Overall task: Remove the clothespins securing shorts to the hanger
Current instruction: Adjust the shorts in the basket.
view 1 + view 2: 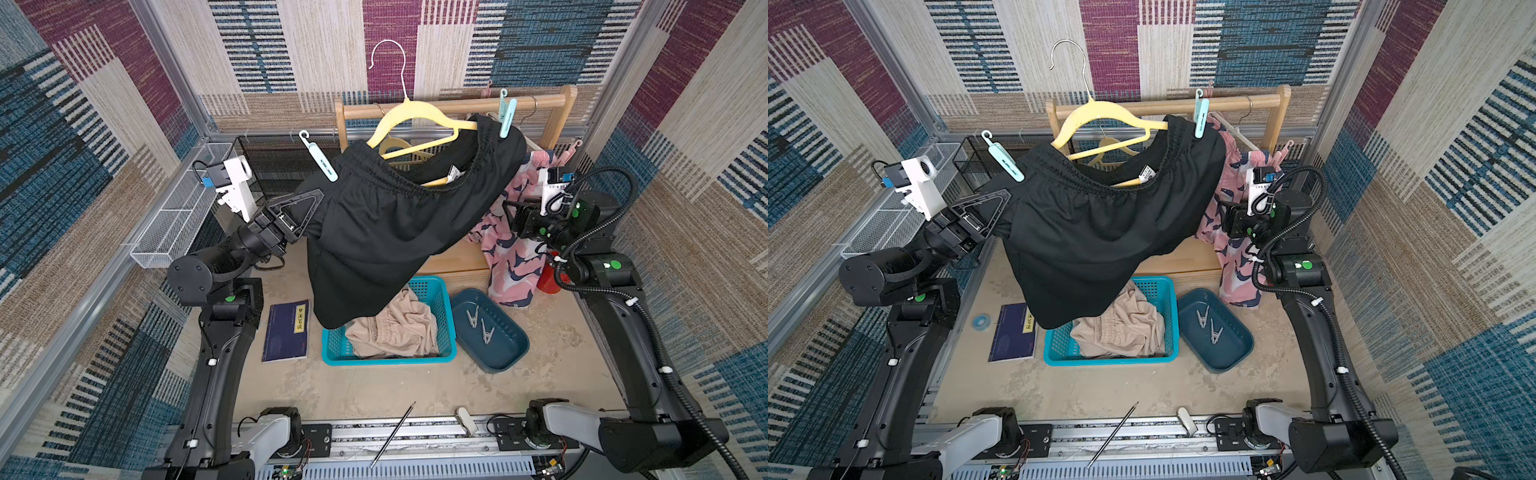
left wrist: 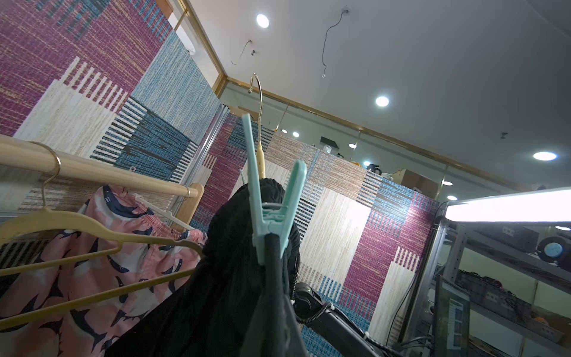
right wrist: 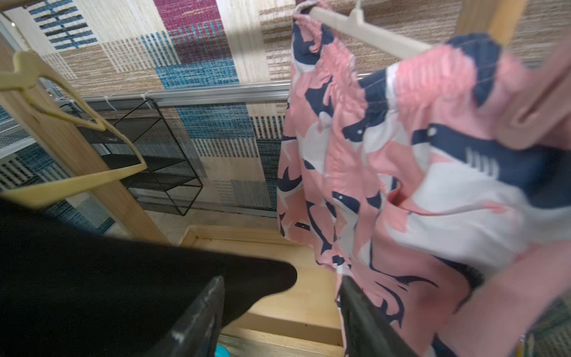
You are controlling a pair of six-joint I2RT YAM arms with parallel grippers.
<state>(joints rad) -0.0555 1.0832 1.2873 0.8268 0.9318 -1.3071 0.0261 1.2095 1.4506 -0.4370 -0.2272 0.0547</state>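
Black shorts [image 1: 374, 232] hang from a yellow hanger [image 1: 415, 118] whose hook is free, above the wooden rail [image 1: 457, 103]. A mint clothespin [image 1: 507, 114] clips their right waistband end to the hanger. A second mint clothespin [image 1: 319, 160], also [image 2: 272, 213], sits on the left waistband end, which is on the hanger's arm. My left gripper [image 1: 316, 199] is shut on the black shorts just below that clothespin. My right gripper [image 3: 279, 304] is open and holds nothing, between the black hem and the pink printed shorts [image 1: 511, 257], which carry a pink clothespin [image 1: 572, 150].
Beige shorts [image 1: 395, 328] lie in a teal basket [image 1: 440, 291]. Beside it, a dark blue tray [image 1: 511, 353] holds two pale clothespins [image 1: 480, 324]. A book [image 1: 286, 330], a black mesh basket [image 1: 282, 162], a white wire tray [image 1: 183, 216] and a pen [image 1: 392, 434] are around.
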